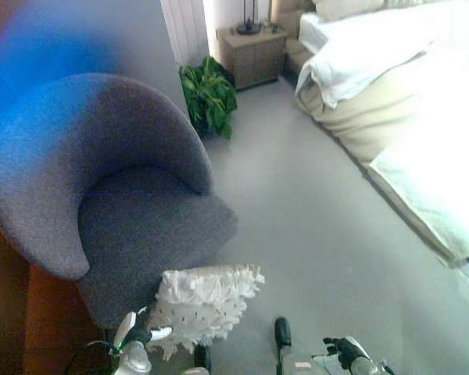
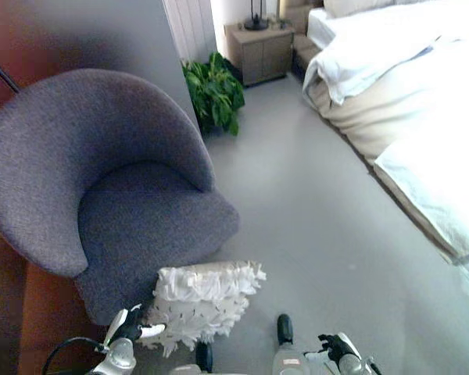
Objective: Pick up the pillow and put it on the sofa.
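white ruffled pillow (image 1: 205, 301) lies on the floor (image 1: 313, 226) against the grey sofa (image 1: 109, 203).

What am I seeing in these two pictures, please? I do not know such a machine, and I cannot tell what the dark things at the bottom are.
Both pictures come from a camera on a humanoid robot's head, looking down; its two eyes show nearly the same scene. The dark things are its hands and feet. Neither hand holds anything. A white ruffled pillow lies on the grey floor, against a grey sofa, the left hand at its edge. Farther away stand a green plant, a bedside cabinet and a bed.
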Available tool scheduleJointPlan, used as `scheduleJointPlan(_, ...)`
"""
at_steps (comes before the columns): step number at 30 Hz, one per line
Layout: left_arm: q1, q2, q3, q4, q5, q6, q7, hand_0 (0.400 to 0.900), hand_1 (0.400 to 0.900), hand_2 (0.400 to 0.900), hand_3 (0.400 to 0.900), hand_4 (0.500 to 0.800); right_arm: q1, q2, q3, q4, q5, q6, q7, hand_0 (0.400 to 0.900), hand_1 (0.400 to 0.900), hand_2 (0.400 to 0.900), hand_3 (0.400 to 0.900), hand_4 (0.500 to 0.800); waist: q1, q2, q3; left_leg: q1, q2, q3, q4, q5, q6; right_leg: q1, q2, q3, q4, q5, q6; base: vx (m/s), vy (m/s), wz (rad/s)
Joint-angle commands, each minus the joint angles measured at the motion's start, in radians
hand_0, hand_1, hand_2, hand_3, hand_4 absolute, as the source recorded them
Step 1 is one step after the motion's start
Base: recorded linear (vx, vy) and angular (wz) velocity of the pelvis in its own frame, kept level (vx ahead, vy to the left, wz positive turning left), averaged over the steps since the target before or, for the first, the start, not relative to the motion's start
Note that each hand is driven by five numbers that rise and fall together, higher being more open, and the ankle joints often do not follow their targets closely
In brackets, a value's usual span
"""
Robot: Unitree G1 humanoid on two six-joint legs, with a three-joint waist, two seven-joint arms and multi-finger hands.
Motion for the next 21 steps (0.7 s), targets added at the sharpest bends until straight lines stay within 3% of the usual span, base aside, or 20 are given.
scheduleJointPlan(1, -0.146, 0.038, 0.029, 0.052, -0.074, -0.007, 0.068, 0.9, 0.9, 0.9, 0.9, 0.8, -0.092, -0.012, 0.077, -0.018, 0.037, -0.025, -0.026, 0.9, 0.9, 0.9, 0.9, 0.8, -0.038, -0.017, 0.097, -0.102, -0.065, -0.036, 0.101, -0.046, 0.091, 0.017, 0.015, 0.005, 0.083, -0.126, 0.005, -0.08, -0.001, -0.08)
scheduleJointPlan(12, -0.307, 0.063, 0.023, 0.076, -0.168, 0.011, 0.105, 0.9, 0.9, 0.9, 0.9, 0.8, -0.203, -0.011, 0.125, -0.047, 0.088, -0.005, -0.035, 0.9, 0.9, 0.9, 0.9, 0.8, -0.063, -0.038, 0.206, -0.24, -0.063, -0.013, 0.176, -0.03, 0.081, -0.117, 0.017, 0.046, 0.129, -0.095, -0.001, -0.09, -0.011, -0.06)
scheduleJointPlan(21, -0.429, 0.088, 0.026, 0.112, -0.216, 0.022, 0.071, 0.9, 0.9, 0.9, 0.9, 0.8, -0.273, -0.019, 0.144, -0.068, 0.099, -0.003, -0.046, 0.9, 0.9, 0.9, 0.9, 0.8, -0.083, -0.052, 0.276, -0.328, -0.051, 0.022, 0.254, -0.028, 0.068, -0.2, 0.016, 0.045, 0.173, -0.083, -0.008, -0.06, -0.009, 0.03)
